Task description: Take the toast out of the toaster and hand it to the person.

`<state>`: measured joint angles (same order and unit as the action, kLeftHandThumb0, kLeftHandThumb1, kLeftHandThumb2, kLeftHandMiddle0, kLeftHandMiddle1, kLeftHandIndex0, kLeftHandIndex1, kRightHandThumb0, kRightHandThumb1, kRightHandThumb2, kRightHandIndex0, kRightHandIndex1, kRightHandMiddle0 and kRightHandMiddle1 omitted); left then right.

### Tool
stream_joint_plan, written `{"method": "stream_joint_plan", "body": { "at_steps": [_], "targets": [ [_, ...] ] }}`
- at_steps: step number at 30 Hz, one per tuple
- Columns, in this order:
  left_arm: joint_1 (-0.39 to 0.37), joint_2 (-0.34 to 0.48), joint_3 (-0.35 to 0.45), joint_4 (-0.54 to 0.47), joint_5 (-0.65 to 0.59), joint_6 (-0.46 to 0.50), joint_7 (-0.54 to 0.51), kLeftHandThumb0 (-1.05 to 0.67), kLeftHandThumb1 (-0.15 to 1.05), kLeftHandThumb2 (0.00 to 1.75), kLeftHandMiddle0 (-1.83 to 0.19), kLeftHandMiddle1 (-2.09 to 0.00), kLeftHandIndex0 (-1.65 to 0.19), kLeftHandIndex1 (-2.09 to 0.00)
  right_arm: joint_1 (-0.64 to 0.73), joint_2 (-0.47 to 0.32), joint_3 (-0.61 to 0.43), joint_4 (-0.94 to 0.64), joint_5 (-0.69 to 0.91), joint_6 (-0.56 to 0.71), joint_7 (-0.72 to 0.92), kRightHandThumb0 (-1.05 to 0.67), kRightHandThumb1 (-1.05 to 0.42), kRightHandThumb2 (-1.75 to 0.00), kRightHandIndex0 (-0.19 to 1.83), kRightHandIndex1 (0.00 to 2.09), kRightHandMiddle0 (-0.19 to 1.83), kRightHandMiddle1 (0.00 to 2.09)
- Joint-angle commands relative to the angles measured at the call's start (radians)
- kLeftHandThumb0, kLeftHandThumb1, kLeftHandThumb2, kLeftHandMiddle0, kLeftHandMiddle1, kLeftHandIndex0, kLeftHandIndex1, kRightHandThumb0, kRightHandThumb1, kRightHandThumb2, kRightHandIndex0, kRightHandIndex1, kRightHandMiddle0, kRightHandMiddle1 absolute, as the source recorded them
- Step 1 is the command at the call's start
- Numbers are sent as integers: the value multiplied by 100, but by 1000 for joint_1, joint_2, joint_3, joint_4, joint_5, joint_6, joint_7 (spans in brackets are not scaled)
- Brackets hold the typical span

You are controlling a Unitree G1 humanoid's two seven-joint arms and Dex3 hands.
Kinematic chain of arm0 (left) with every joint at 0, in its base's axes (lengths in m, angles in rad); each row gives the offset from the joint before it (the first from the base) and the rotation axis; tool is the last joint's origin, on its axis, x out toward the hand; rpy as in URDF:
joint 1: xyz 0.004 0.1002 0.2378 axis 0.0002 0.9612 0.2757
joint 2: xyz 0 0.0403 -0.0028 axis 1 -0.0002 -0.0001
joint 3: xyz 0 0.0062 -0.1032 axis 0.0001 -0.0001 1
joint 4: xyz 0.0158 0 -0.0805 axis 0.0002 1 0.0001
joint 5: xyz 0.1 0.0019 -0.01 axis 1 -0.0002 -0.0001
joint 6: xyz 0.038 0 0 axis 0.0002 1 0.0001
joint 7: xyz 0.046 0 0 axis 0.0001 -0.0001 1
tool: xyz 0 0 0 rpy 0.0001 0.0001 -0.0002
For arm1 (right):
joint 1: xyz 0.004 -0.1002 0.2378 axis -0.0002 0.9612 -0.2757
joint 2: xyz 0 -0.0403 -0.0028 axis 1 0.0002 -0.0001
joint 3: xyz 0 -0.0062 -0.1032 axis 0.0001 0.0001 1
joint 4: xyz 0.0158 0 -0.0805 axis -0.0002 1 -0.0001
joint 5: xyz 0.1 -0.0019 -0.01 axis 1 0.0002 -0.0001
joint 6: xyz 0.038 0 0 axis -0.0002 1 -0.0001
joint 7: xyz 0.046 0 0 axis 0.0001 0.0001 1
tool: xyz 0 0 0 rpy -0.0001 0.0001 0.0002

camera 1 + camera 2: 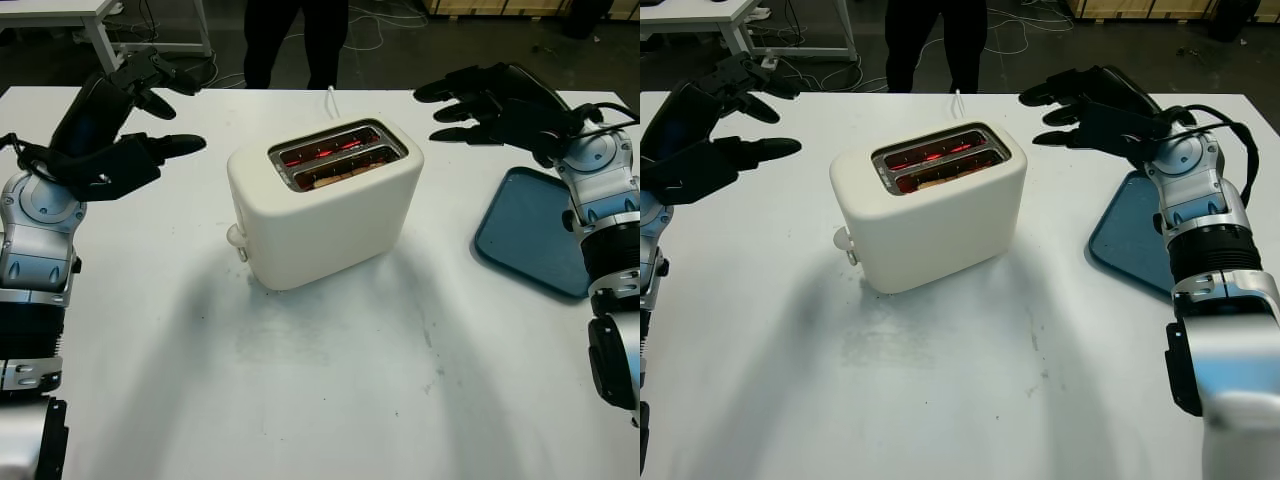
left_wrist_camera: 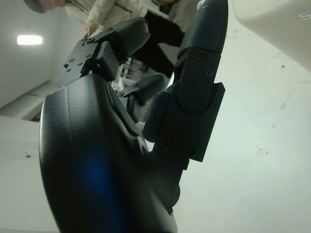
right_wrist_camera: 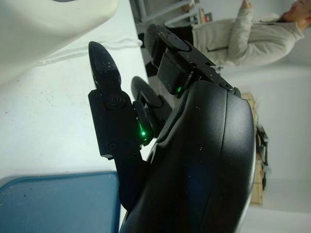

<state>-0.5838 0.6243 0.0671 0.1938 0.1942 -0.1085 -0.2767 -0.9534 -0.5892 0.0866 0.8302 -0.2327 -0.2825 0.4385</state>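
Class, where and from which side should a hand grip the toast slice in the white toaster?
Pinch the toast slice by its top edge, coming straight down from above: the white toaster encloses everything else, and the slots glow red. Both hands, left and right, are open.

white table (image 1: 330, 400) spans most of view, faint grey scuffs near middle. blue tray (image 1: 530, 235) lies flat on table toward right edge, corner pointing toward centre, nothing on it. white cord (image 1: 331, 98) runs across table top toward far edge. dark floor beyond table, loose cables (image 1: 375, 30) trailing over it. white desk frame (image 1: 100, 30) stands at far left. wooden pallet edge (image 1: 500, 8) at far right.
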Motion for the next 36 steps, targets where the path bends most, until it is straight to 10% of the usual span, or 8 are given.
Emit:
{"method": "stream_joint_plan", "body": {
  "at_steps": [1,36],
  "targets": [
    [-10,9,1,6,3,-14,-1,-79,88,0,-23,-128,-22,-107,-12,-8,-3,-5,2,-8,-2,-39,-89,0,77,0,70,0],
    [0,11,8,3,-3,-16,-4,-77,88,0,-23,-126,-21,-105,-11,-9,-3,8,10,-20,5,-41,-89,0,77,1,70,1]
  ]
}}
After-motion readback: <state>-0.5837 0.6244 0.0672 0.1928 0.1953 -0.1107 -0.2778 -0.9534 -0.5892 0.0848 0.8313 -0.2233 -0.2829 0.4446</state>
